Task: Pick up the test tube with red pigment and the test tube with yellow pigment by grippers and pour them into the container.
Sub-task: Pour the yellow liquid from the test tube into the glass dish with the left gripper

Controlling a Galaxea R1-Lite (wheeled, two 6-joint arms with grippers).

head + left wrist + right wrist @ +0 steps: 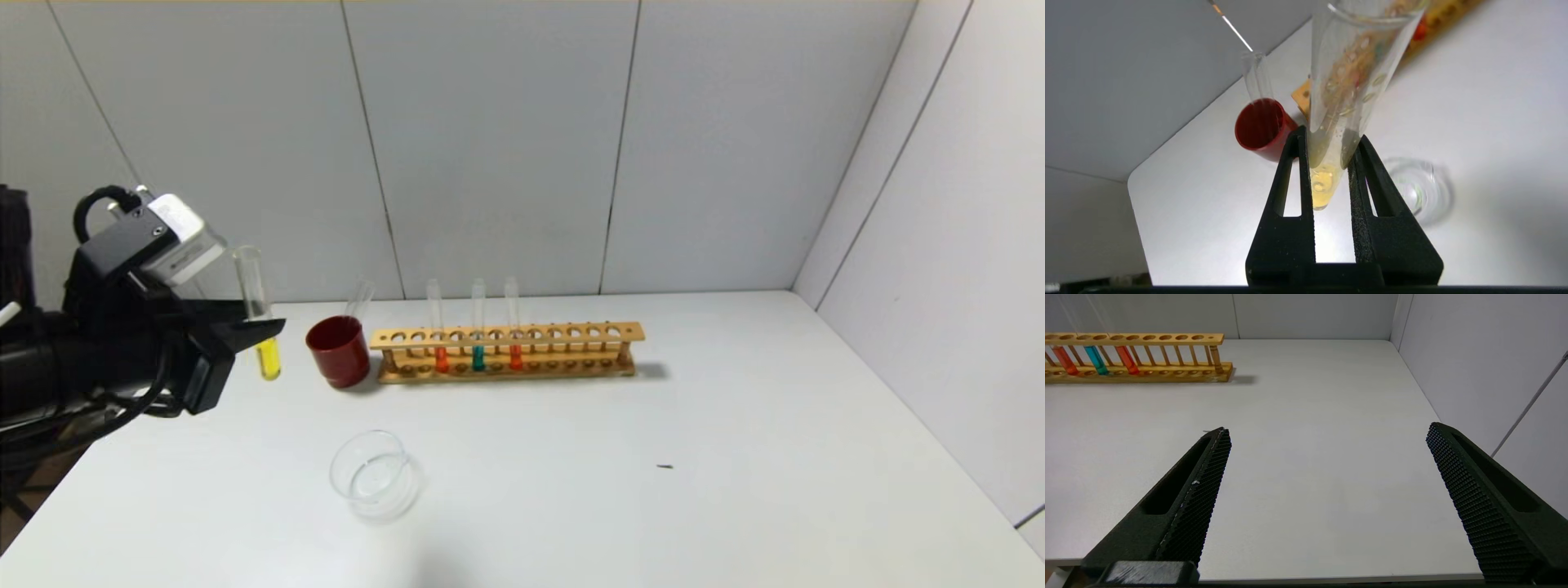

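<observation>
My left gripper point(260, 328) is shut on the test tube with yellow pigment point(269, 358) and holds it upright above the table's far left. In the left wrist view the black fingers point(1299, 163) clamp this tube point(1325, 183) just above its yellow liquid. Two alike tubes with orange-red liquid point(441, 358) point(515, 356) stand in the wooden rack point(571, 333), either side of a teal tube point(478, 358). The clear glass container point(371, 475) sits on the table in front and right of the held tube, and shows in the left wrist view point(1423, 190). My right gripper point(1329, 430) is open and empty, well above the table's near right.
A dark red cup point(337, 351) with an empty tube point(359, 296) leaning in it stands between the held tube and the rack. The rack also shows in the right wrist view point(1167, 337). Grey walls close in the back and right.
</observation>
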